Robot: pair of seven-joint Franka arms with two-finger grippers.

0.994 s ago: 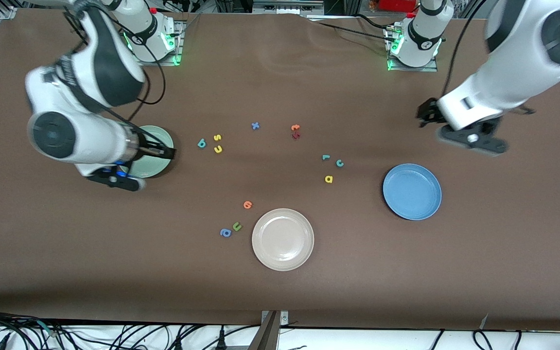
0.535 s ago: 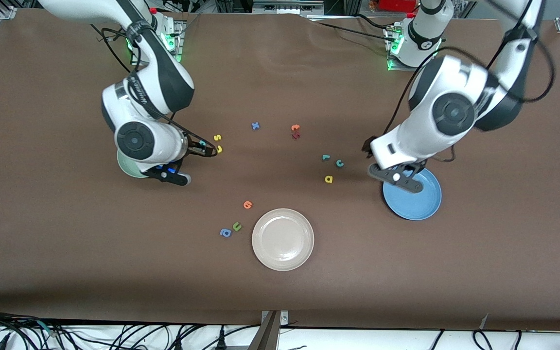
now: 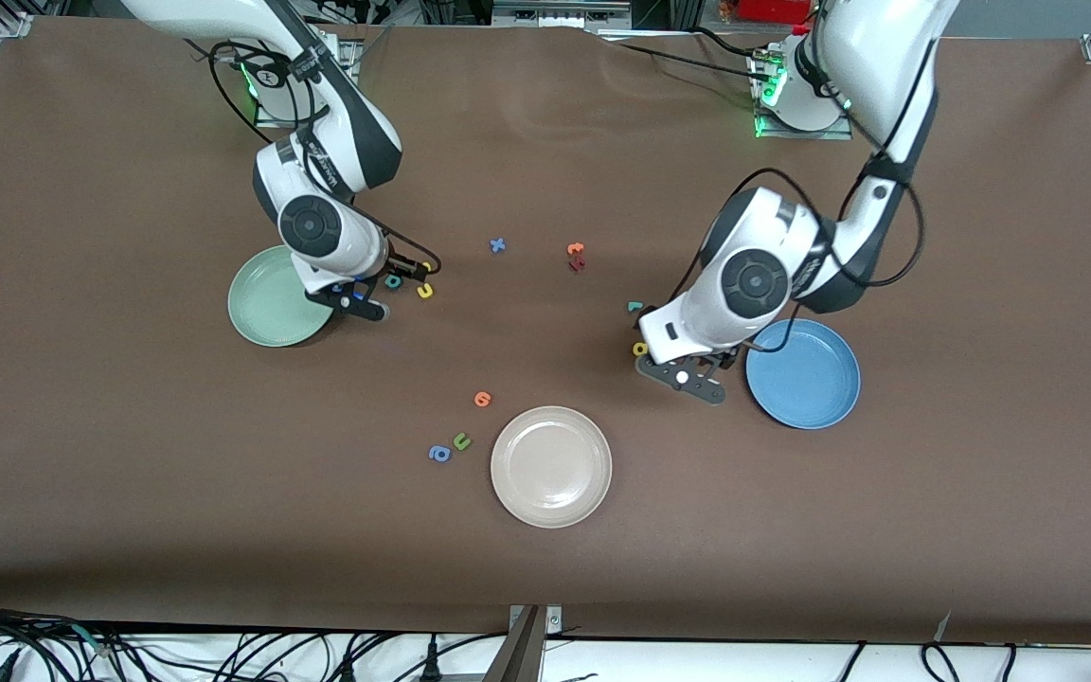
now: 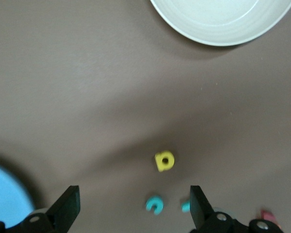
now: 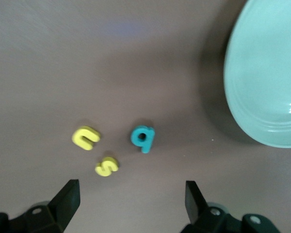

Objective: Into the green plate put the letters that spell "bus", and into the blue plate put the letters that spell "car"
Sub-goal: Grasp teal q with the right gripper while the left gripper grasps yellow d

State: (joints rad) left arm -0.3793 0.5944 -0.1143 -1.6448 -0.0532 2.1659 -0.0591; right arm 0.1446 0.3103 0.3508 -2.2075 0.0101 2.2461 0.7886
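My right gripper [image 5: 131, 200] hangs open over the teal "b" [image 5: 143, 138], yellow "s" [image 5: 106, 166] and yellow "u" [image 5: 86, 137], which lie close together beside the pale green plate [image 3: 266, 313]. None of them sits between its fingers. My left gripper [image 4: 134, 208] is open over the teal "c" [image 4: 154, 204], teal "r" [image 4: 186, 206] and yellow "a" [image 4: 164, 161], beside the blue plate [image 3: 815, 379]. In the front view the left hand hides the "c"; the "r" [image 3: 635, 306] and "a" [image 3: 640, 349] show at its edge.
A cream plate [image 3: 551, 466] lies nearer the front camera, mid-table. Loose letters: blue "x" [image 3: 497, 245], an orange one [image 3: 576, 249] and a dark red one [image 3: 576, 264] in the middle; an orange one [image 3: 482, 399], green "u" [image 3: 461, 440] and blue "a" [image 3: 438, 454] beside the cream plate.
Both arms swung in from the table's ends. The right gripper moved off the green plate to over "b", "s", "u". The left gripper came down over "c", "a", "r".
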